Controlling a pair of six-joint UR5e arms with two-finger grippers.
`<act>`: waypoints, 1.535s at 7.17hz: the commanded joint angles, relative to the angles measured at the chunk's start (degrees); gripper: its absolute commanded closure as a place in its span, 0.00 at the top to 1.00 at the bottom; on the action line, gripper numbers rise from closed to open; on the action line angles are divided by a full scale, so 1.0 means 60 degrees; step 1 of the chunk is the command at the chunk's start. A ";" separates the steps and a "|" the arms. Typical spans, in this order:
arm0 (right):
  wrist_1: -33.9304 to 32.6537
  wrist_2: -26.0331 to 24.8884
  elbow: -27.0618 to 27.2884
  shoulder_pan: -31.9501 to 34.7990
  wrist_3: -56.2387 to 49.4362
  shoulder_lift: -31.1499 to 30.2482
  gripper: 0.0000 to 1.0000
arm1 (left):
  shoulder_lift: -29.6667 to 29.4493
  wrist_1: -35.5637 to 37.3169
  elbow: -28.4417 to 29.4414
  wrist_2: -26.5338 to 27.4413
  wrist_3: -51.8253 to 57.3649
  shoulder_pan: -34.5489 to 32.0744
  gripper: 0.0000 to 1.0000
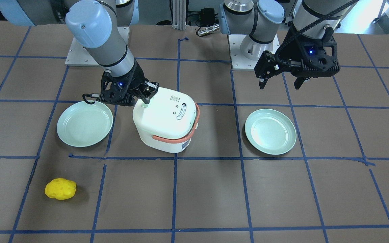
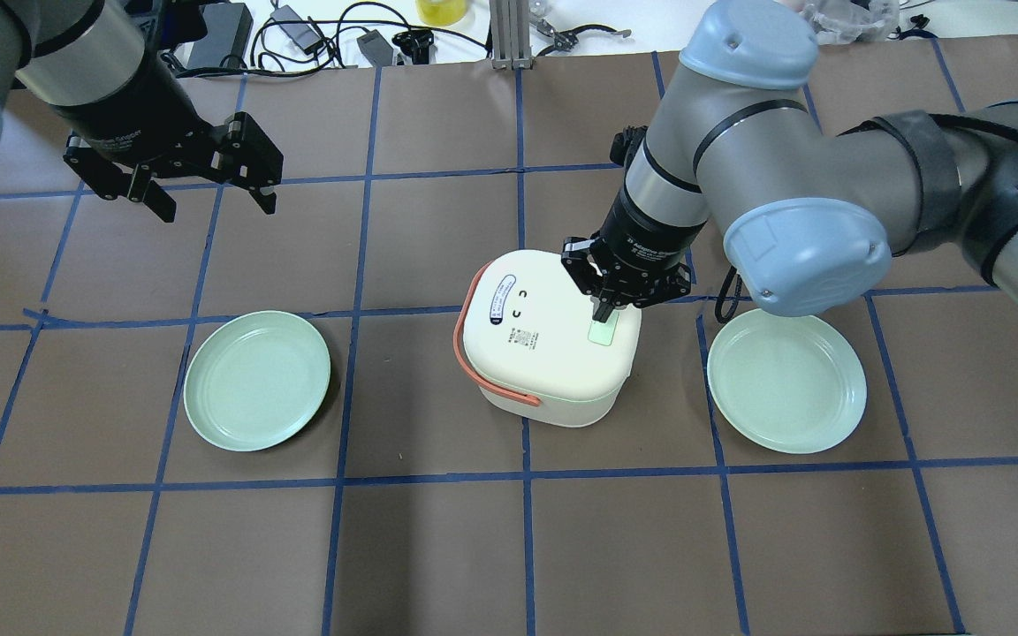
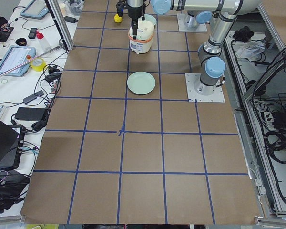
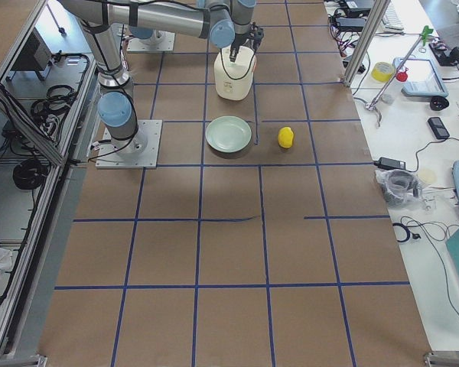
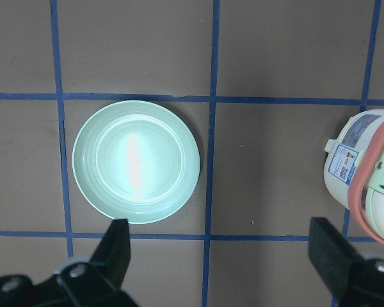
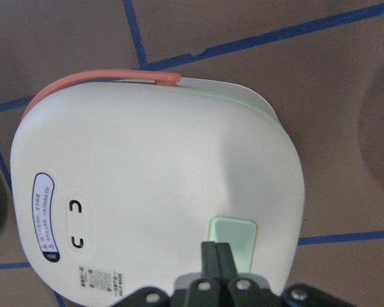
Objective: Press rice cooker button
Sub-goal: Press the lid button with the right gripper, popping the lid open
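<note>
Standing in the middle of the brown table, the white rice cooker has its lid down. The left gripper hovers wide open and empty, well apart from it. The right gripper hangs over the lid with its jaws pinched together, holding nothing, the tips at one end of the button, a pale mint pad near the lid's edge. Whether they touch it I cannot tell. I judge the approach done and the press itself not yet finished.
</note>
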 commanded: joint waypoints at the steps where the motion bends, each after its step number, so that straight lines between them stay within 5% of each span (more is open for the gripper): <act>1: -0.0019 0.0004 0.0152 0.0016 0.0003 0.0093 0.00 | 0.0000 0.0000 -0.0014 0.0000 0.0000 0.0000 1.00; 6: -0.0019 -0.0112 -0.0066 0.0002 0.0164 0.0007 0.00 | 0.0000 0.0000 -0.0014 0.0000 0.0000 0.0000 1.00; 7: -0.0033 -0.0374 -0.0387 0.0002 0.0178 -0.0023 0.84 | 0.0000 0.0000 0.0000 0.0000 0.0000 0.0000 1.00; 8: 0.0184 -0.0855 -0.1173 -0.0027 0.0164 -0.0082 1.00 | 0.0000 0.0000 0.0000 0.0000 0.0000 0.0000 1.00; 11: 0.2088 -0.1806 -0.3111 -0.0334 -0.0128 -0.0039 1.00 | 0.0000 0.0000 0.0000 0.0000 0.0000 0.0000 1.00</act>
